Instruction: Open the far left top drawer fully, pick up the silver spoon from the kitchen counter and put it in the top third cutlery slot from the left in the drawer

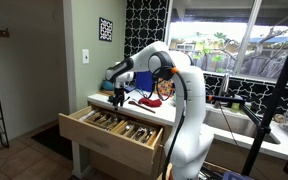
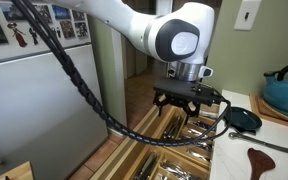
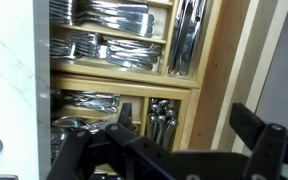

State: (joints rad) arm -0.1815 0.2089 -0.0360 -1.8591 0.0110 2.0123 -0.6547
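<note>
The far left top drawer (image 1: 112, 133) stands pulled out below the white kitchen counter (image 2: 269, 168). Its narrow compartments are full of silver cutlery (image 3: 112, 50). My gripper (image 2: 189, 108) hangs just above the drawer, near the counter edge, in both exterior views (image 1: 119, 98). In the wrist view its two black fingers are spread wide (image 3: 189, 118) with nothing between them. A compartment of spoons (image 3: 164, 122) lies under the gripper. I can single out one loose silver spoon on the counter.
A teal pot (image 2: 286, 88), a small black pan (image 2: 244, 120) and a wooden spoon (image 2: 259, 157) lie on the counter. A steel fridge (image 2: 34, 100) stands beyond the drawer. A sink and a black stand (image 1: 269, 110) are by the window.
</note>
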